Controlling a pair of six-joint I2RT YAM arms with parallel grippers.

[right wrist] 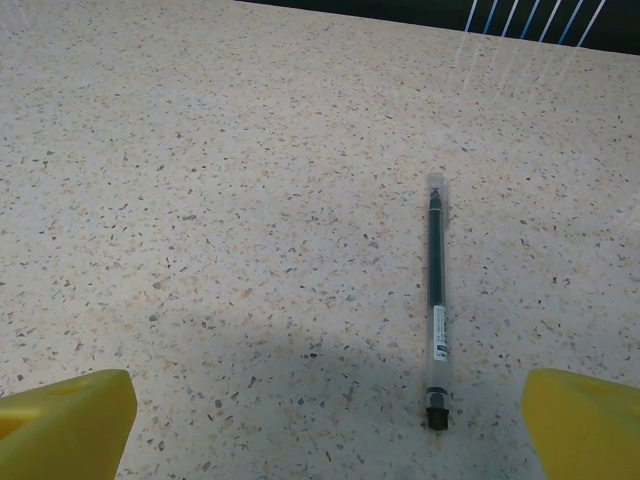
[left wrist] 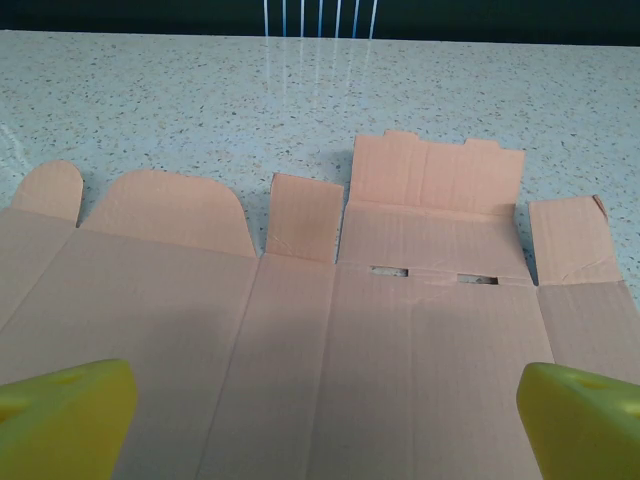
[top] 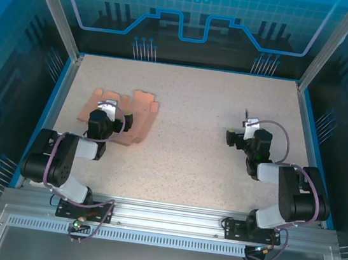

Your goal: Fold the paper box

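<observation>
The paper box [left wrist: 400,330] lies flat and unfolded on the table, a salmon-orange cut-out with rounded and tabbed flaps pointing away from me. From above, the paper box [top: 143,112] sits at the left of the table. My left gripper [top: 108,115] hovers over its middle. In the left wrist view the left gripper [left wrist: 325,410] is open, its yellow fingertips [left wrist: 70,410] wide apart above the card and nothing between them. My right gripper [right wrist: 325,415] is open over bare table, far to the right of the box, and it appears from above as the right gripper [top: 249,132].
A thin dark pen [right wrist: 437,300] in a clear barrel lies on the table ahead of the right gripper, near its right finger; from above the pen [top: 246,116] is just beyond that gripper. A blue-edged frame [top: 64,90] and dark walls bound the speckled table [top: 191,145].
</observation>
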